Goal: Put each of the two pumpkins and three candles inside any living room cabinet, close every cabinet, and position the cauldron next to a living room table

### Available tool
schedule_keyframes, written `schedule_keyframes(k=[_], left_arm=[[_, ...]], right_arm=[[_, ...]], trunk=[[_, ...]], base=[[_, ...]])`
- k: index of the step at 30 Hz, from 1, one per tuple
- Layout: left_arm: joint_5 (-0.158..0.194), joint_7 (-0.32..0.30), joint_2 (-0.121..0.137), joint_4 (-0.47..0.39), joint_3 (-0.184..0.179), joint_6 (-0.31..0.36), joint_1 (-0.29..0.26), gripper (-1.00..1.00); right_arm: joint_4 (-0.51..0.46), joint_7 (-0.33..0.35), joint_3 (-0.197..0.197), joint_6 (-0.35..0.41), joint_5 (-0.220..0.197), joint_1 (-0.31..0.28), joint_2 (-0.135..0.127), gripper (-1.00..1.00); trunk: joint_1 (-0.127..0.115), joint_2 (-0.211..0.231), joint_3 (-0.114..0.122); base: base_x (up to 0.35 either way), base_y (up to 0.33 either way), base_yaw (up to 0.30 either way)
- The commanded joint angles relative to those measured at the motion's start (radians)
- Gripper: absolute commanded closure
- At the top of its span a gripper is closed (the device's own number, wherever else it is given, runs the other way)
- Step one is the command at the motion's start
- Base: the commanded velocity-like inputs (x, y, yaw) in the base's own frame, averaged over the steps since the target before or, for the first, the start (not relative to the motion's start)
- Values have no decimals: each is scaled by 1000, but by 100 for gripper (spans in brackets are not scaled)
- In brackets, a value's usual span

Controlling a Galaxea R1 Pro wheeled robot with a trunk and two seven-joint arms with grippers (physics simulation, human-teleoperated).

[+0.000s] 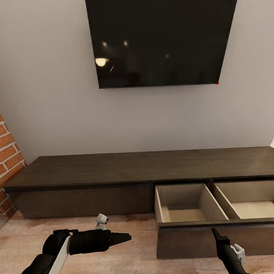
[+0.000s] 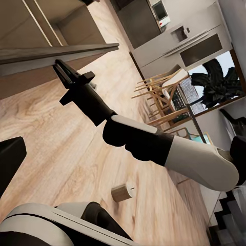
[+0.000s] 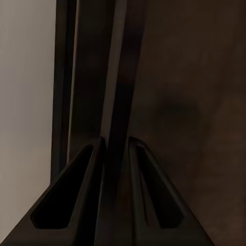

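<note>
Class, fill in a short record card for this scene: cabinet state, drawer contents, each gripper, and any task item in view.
Cabinet: long dark TV unit, one wide drawer pulled out
Drawer contents: pale compartments, nothing seen inside
Right gripper: at the drawer's front edge, fingers close together
Left gripper: wide open, empty, above the floor
Task item seen: one candle lying on the wood floor

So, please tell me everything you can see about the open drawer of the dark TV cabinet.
The open drawer belongs to the long, low dark-brown wooden cabinet, on its right part under the wall screen. It is pulled out toward the robot. Its front is a wide dark panel without a handle; the inside is pale wood, split by a slanted divider into two compartments, both empty as far as visible. The right gripper is at the front's top edge, apparently closed on it.
</note>
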Motion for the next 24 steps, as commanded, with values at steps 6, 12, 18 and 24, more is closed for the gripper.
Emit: schedule_keyframes(k=[6, 12, 18, 24], left_arm=[[4, 0, 1, -1, -1, 7, 0, -100], [4, 0, 1, -1, -1, 7, 0, -100], [4, 0, 1, -1, -1, 7, 0, -100], [4, 0, 1, -1, -1, 7, 0, -100]], right_arm=[[34, 2, -21, 7, -22, 32, -2, 100], [34, 2, -20, 7, -21, 32, -2, 100], [34, 2, -20, 7, -21, 32, -2, 100], [34, 2, -21, 5, -21, 32, -2, 100]], trunk=[[0, 0, -1], [0, 0, -1], [0, 0, -1], [0, 0, -1]], base=[[0, 0, 0], [0, 0, 0], [0, 0, 0], [0, 0, 0]])
